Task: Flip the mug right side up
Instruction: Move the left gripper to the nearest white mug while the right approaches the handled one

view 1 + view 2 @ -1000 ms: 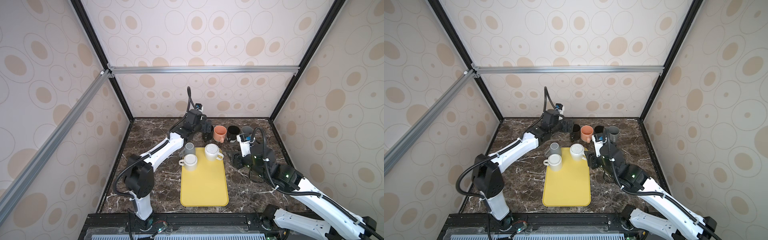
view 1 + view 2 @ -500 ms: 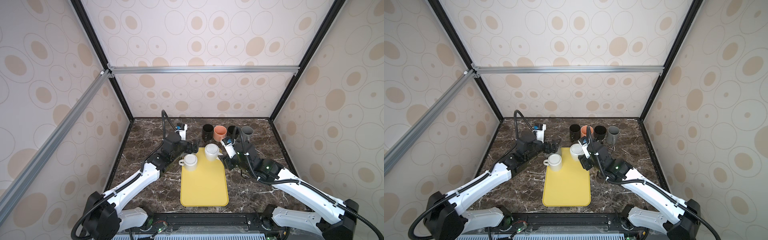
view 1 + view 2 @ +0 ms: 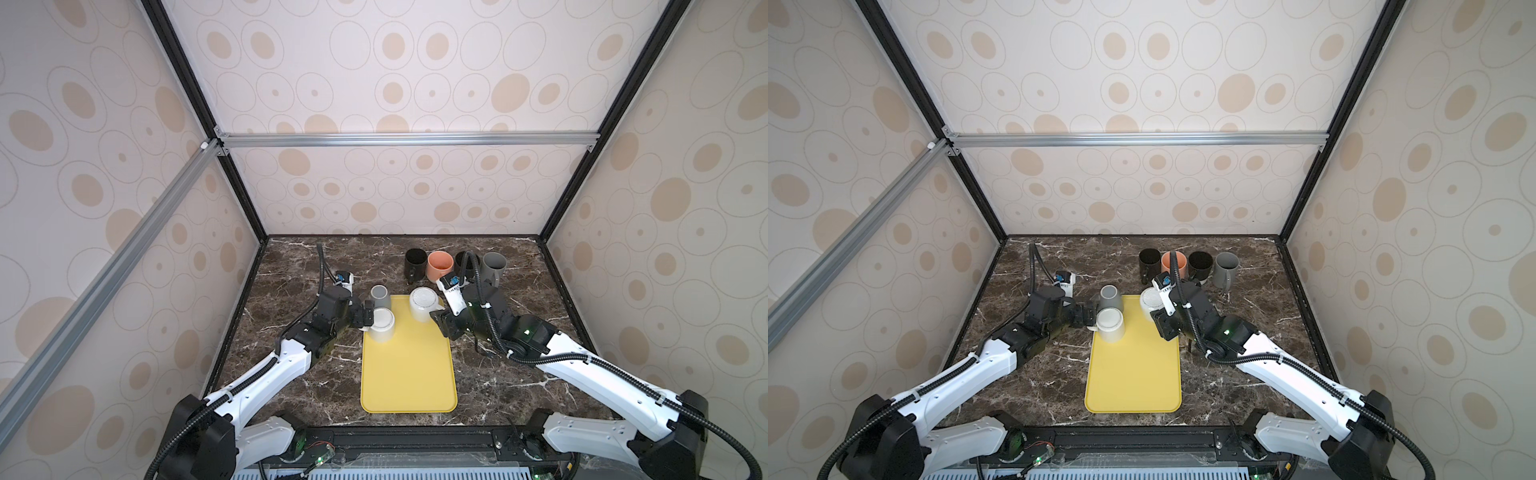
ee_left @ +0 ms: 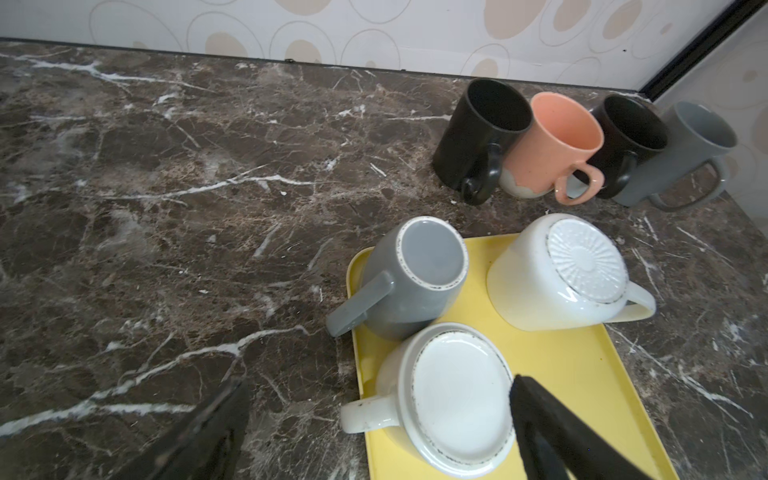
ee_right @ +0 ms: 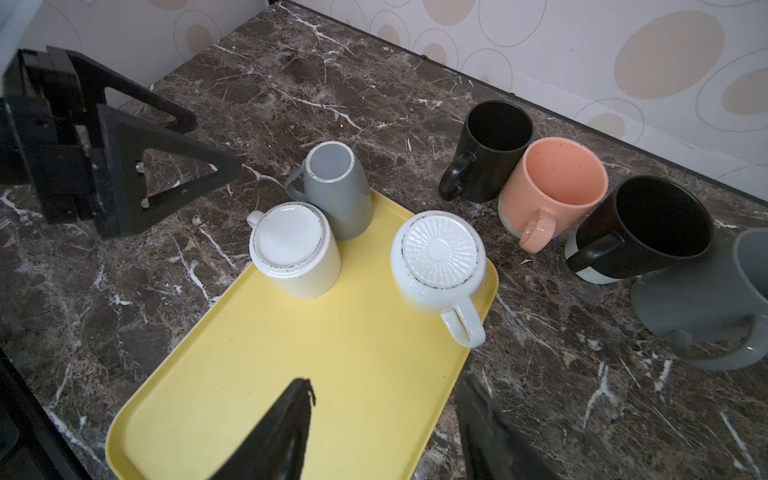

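Three mugs sit bottoms-up on flat yellow plastic tray (image 3: pixel 407 374), likely waiting for flip. Four mugs stand mouth-up in back row (image 3: pixel 440 266) on dark marble table (image 3: pixel 299 274), off tray, likely done ones. Left pincer (image 4: pixel 380 381) spread wide above and left of smooth white mug (image 4: pixel 457 395) at tray's left edge, beside grey bottoms-up mug (image 4: pixel 415 278). One finger (image 4: pixel 540 415) just beside base, touch unclear, nothing gripped. Right pincer (image 5: pixel 386 381) partly open, empty, above tray, pointing at white ribbed-bottom mug (image 5: pixel 436 257).
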